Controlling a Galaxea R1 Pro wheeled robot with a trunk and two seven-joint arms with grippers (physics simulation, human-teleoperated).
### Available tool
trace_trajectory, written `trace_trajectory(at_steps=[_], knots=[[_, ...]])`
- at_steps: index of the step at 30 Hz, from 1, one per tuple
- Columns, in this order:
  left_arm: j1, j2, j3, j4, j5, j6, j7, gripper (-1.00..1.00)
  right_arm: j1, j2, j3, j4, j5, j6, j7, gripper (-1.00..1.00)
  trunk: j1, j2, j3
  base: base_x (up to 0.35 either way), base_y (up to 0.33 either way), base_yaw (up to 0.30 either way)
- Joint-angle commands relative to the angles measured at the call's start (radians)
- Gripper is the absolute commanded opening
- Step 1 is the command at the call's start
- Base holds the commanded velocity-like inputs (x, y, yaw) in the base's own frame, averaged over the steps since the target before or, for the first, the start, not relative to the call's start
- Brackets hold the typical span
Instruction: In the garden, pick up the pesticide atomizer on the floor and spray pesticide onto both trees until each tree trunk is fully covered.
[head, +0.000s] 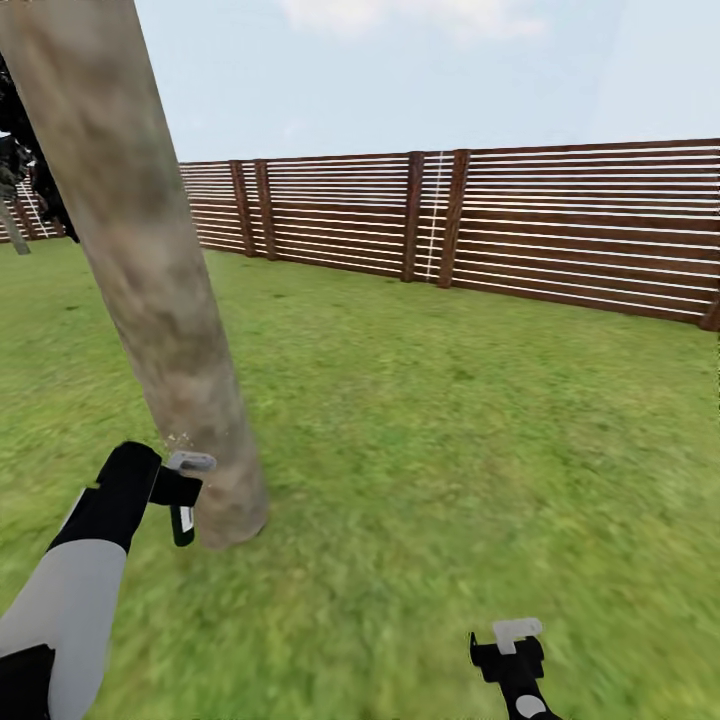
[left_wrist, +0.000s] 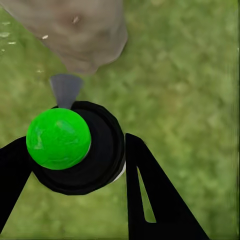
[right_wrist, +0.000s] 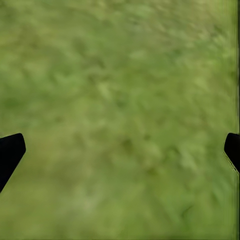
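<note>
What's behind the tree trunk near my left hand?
Behind the trunk lie lawn and the slatted wooden fence. The stretch of fence and grass straight behind the trunk is covered. The left hand holds the sprayer beside its base.

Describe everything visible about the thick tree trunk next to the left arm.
The thick mottled beige-grey tree trunk is a smooth, bare column with brownish blotches, leaning toward the upper left of the head view. Its base meets the green lawn. A few white specks dot the bark low down. The left pincer, shut on the green-capped black atomizer, points the grey nozzle at the trunk's foot, not visibly touching it.
</note>
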Motion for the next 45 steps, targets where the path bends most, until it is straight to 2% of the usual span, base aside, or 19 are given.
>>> trace_trajectory(at_steps=[1, 4, 8, 12, 14, 19, 24, 26, 27, 28, 30, 32, 33, 34, 35, 43, 45], knots=[[0.000, 0.000, 0.002, -0.001, -0.010, 0.002, -0.009, -1.00, -0.001, 0.000, -0.008, 0.001, 0.010, -0.003, -0.003, 1.00, 0.000, 0.000, -0.001, -0.034, -0.275, 0.000], [0.004, -0.001, 0.003, -0.001, -0.009, 0.002, 0.001, -1.00, -0.001, 0.000, -0.007, 0.001, 0.010, -0.003, -0.003, 1.00, 0.000, 0.000, -0.001, -0.013, -0.275, 0.053], [0.013, -0.002, 0.006, 0.000, -0.002, 0.004, 0.060, -1.00, -0.001, 0.000, -0.006, 0.001, 0.009, -0.003, -0.003, 1.00, 0.000, 0.000, -0.001, 0.002, -0.275, 0.235], [0.039, 0.001, 0.067, 0.053, 0.000, -0.002, 0.074, -1.00, -0.001, 0.000, -0.006, 0.001, 0.010, -0.003, -0.003, 1.00, 0.000, 0.000, -0.001, 0.145, -0.244, 0.275], [0.048, 0.006, 0.078, 0.057, 0.000, -0.003, 0.110, -1.00, 0.000, 0.000, -0.006, 0.001, 0.010, -0.003, -0.003, 1.00, 0.000, 0.000, -0.001, 0.294, -0.099, 0.173], [0.067, -0.005, 0.126, 0.063, 0.002, -0.056, 0.141, -1.00, 0.000, 0.000, -0.006, 0.001, 0.010, -0.003, -0.003, 1.00, 0.000, 0.000, -0.001, 0.332, -0.008, 0.016], [0.068, -0.011, 0.132, 0.110, 0.003, -0.063, 0.141, -1.00, 0.000, 0.000, -0.006, 0.001, 0.010, -0.003, -0.003, 1.00, 0.000, 0.000, -0.001, 0.198, 0.000, 0.058], [0.070, -0.010, 0.135, 0.155, 0.003, -0.098, 0.141, -1.00, 0.000, 0.000, -0.006, 0.001, 0.010, -0.003, -0.003, 1.00, 0.000, 0.000, -0.001, 0.014, 0.000, 0.250], [0.079, -0.009, 0.144, 0.175, 0.002, -0.138, 0.143, -1.00, 0.000, 0.000, -0.006, 0.001, 0.010, -0.003, -0.003, 1.00, 0.000, 0.000, -0.001, 0.006, 0.000, 0.266], [0.089, -0.006, 0.159, 0.185, 0.002, -0.169, 0.153, -1.00, 0.000, 0.000, -0.006, 0.001, 0.010, -0.003, -0.003, 1.00, 0.000, 0.000, -0.001, 0.003, 0.000, 0.271], [0.100, -0.008, 0.255, 0.195, 0.004, -0.210, 0.234, -1.00, 0.000, 0.000, -0.006, 0.001, 0.010, -0.003, -0.002, 1.00, 0.000, 0.000, -0.001, 0.001, 0.000, 0.276], [0.102, -0.015, 0.282, 0.198, 0.005, -0.219, 0.270, -1.00, 0.000, 0.000, -0.006, 0.001, 0.010, -0.003, -0.002, 1.00, 0.000, 0.000, -0.001, 0.000, 0.000, 0.277], [0.102, -0.025, 0.285, 0.198, 0.005, -0.221, 0.277, -1.00, 0.000, 0.000, -0.006, 0.001, 0.010, -0.003, -0.002, 1.00, 0.000, 0.000, -0.001, 0.000, 0.000, 0.277], [0.101, -0.047, 0.287, 0.191, 0.003, -0.222, 0.283, -1.00, 0.000, 0.000, -0.006, 0.001, 0.010, -0.003, -0.002, 1.00, 0.000, 0.000, -0.001, 0.000, 0.000, 0.270], [0.101, -0.054, 0.287, 0.187, 0.002, -0.221, 0.285, -1.00, -0.001, 0.000, -0.006, 0.001, 0.010, -0.003, -0.002, 1.00, 0.000, 0.000, -0.001, 0.000, 0.000, 0.170], [0.101, -0.070, 0.288, 0.184, 0.005, -0.222, 0.285, -1.00, 0.000, -0.001, -0.006, 0.001, 0.011, -0.003, -0.003, 1.00, 0.000, 0.000, -0.001, 0.087, -0.186, 0.021], [0.101, -0.089, 0.287, 0.184, 0.005, -0.223, 0.287, -1.00, -0.001, -0.001, -0.006, 0.001, 0.011, -0.003, -0.003, 1.00, 0.000, 0.000, -0.001, 0.001, -0.275, 0.000]])
